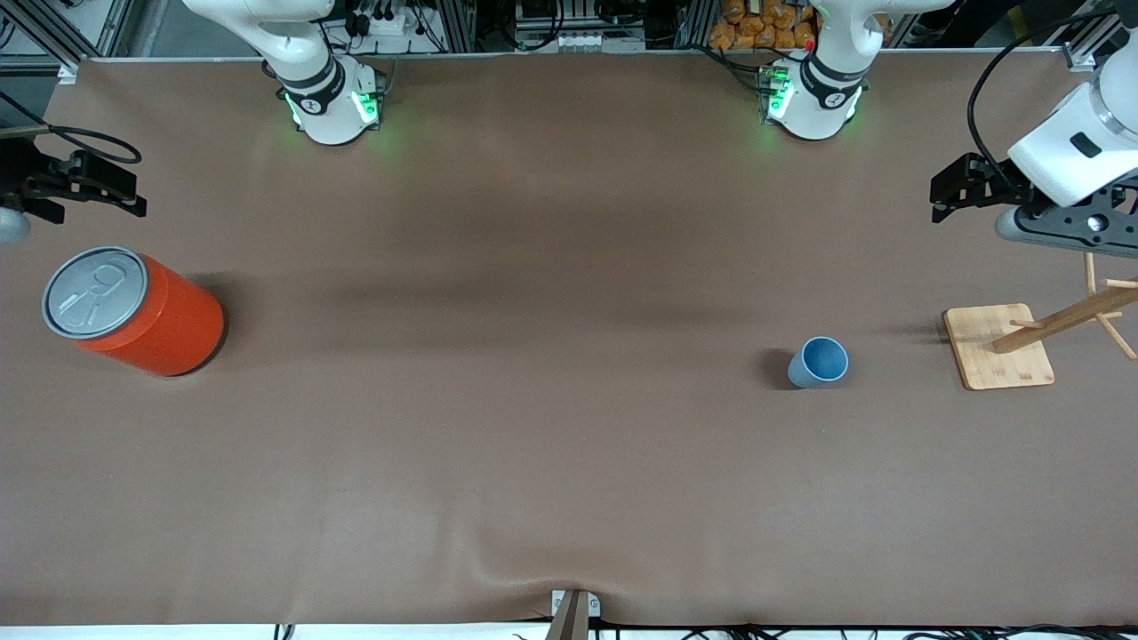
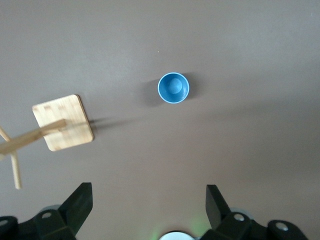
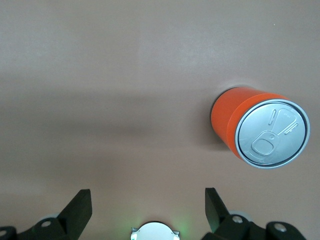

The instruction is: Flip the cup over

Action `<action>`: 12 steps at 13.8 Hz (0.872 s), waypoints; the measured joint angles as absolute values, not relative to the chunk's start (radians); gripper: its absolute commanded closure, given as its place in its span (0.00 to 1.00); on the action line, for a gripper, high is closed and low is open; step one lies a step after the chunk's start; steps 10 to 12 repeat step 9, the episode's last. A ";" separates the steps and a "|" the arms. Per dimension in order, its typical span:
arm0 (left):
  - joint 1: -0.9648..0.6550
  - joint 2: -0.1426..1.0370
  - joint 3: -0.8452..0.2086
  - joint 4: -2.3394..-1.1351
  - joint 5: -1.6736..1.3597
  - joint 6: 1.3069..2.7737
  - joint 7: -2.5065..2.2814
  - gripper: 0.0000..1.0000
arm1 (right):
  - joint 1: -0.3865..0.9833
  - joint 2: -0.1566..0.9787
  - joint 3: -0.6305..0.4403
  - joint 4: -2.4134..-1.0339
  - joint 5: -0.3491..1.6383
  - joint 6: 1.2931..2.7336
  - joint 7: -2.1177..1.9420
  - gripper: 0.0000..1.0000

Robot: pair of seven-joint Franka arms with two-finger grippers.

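Observation:
The small light-blue cup (image 1: 818, 362) stands on the brown table, mouth up, its darker blue inside showing; it also shows in the left wrist view (image 2: 173, 88). My left gripper (image 1: 942, 199) hangs open and empty high over the table's edge at the left arm's end, apart from the cup; its own view shows it (image 2: 148, 192) with jaws wide. My right gripper (image 1: 133, 194) hangs open and empty high over the right arm's end, beside the can; its own view shows it (image 3: 147, 195) open.
A large orange-red can (image 1: 133, 310) with a grey pull-tab lid stands toward the right arm's end, also in the right wrist view (image 3: 260, 131). A wooden stand with pegs on a square base (image 1: 997, 347) stands beside the cup toward the left arm's end, also in the left wrist view (image 2: 62, 122).

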State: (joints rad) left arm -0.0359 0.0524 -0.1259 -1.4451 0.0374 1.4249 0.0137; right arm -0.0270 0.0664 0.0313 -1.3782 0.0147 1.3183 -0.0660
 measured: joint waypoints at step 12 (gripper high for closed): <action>-0.026 0.057 -0.122 -1.444 0.026 1.408 -0.007 0.00 | -0.027 0.066 0.031 -1.378 0.014 1.321 -0.066 0.00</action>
